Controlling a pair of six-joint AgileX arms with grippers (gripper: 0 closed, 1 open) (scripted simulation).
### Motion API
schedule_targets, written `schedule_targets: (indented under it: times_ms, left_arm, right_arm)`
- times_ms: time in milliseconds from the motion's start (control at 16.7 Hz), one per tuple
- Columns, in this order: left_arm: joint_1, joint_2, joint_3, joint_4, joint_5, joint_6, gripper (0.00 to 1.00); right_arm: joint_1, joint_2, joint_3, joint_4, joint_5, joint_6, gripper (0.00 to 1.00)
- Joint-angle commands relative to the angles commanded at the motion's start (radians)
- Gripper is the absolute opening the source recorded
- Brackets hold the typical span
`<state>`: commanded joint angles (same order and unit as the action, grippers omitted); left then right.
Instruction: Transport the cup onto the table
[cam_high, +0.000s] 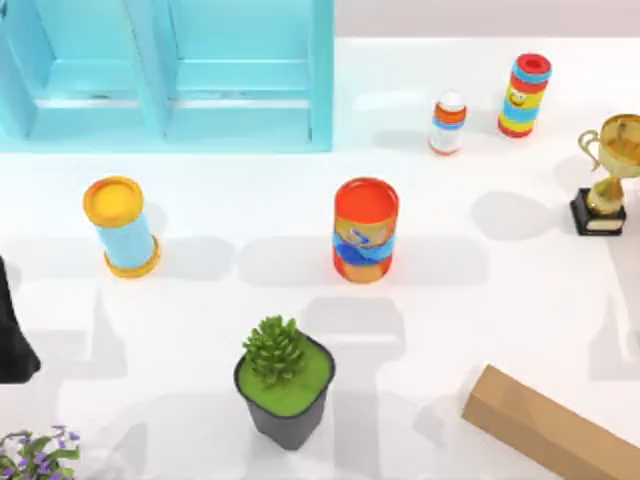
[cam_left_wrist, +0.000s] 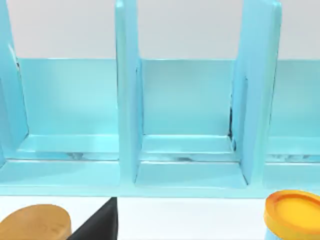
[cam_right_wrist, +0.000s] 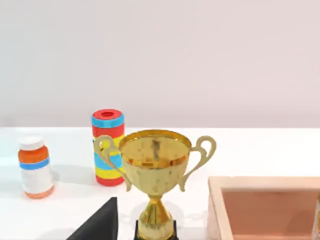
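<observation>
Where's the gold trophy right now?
In the top view the gold trophy stands at the table's right edge, right of the striped cylinder, upright on its dark base.

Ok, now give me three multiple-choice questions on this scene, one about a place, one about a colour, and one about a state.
1. In the top view, where is the gold trophy?
A. By the right edge of the table
B. Touching the plant pot
C. Inside the turquoise cabinet

2. What colour is the lid of the light-blue cylinder?
A. Green
B. Yellow
C. Black

3. How does the gold trophy stand?
A. On its side
B. Upside down
C. Upright on its dark base

Answers:
1 A, since the top view shows it at the far right of the white surface.
2 B, since the cap is yellow on top, with an orange-yellow rim.
3 C, since the right wrist view shows its bowl on top and its stem running down.
</observation>
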<state>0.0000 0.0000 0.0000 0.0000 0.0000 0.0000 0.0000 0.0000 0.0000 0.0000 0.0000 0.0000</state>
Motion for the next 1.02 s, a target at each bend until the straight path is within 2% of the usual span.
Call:
schedule_targets:
  times_ms: [240,420,1020]
  left_arm:
    - [0.0,0.0,0.0,0.0,0.0,0.0,1.0]
    - [0.0,0.0,0.0,0.0,0.0,0.0,1.0]
    - [0.0,0.0,0.0,0.0,0.0,0.0,1.0]
  right_arm:
    - [-0.013,0.031,0.029,-0.028,0.0,-0.012,1.0]
    - [-0.06,0.157,0.146,-0.14,0.001,-0.057,1.0]
    - [-0.329,1.054,0.899,-0.79,-0.001,-0.317,1.0]
